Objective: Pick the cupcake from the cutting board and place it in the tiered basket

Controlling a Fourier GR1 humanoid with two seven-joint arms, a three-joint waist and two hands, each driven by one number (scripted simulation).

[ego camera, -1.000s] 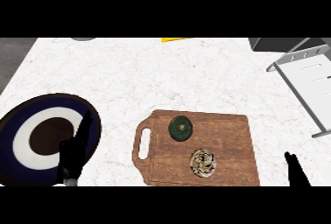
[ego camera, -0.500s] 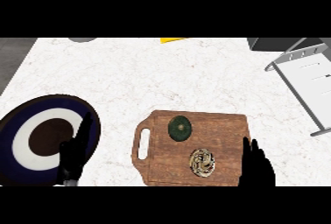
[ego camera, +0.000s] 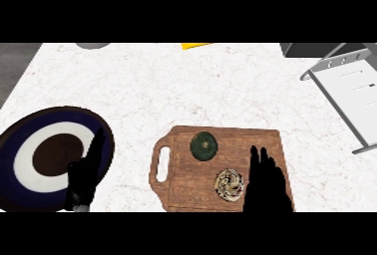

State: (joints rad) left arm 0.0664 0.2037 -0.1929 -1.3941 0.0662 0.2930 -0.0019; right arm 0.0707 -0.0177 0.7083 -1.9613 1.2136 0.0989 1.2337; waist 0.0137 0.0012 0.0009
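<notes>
My right hand [ego camera: 267,184] has slid further up over the cutting board [ego camera: 221,172], fingers straight and together, just right of the cupcake [ego camera: 230,184]. A green disc [ego camera: 204,146] lies above it. My left hand [ego camera: 85,174] rests open by the plate [ego camera: 29,149]. The basket [ego camera: 346,89] stands well apart.

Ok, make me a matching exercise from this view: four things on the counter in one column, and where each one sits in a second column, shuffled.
Things:
1. cupcake
2. plate
3. tiered basket
4. right hand

Places:
A. counter's far right
B. over the cutting board's right part
C. left of the board, beside the left hand
D. on the board, near edge, below a dark green round item

Pairs: 1-D, 2-C, 3-A, 4-B
</notes>
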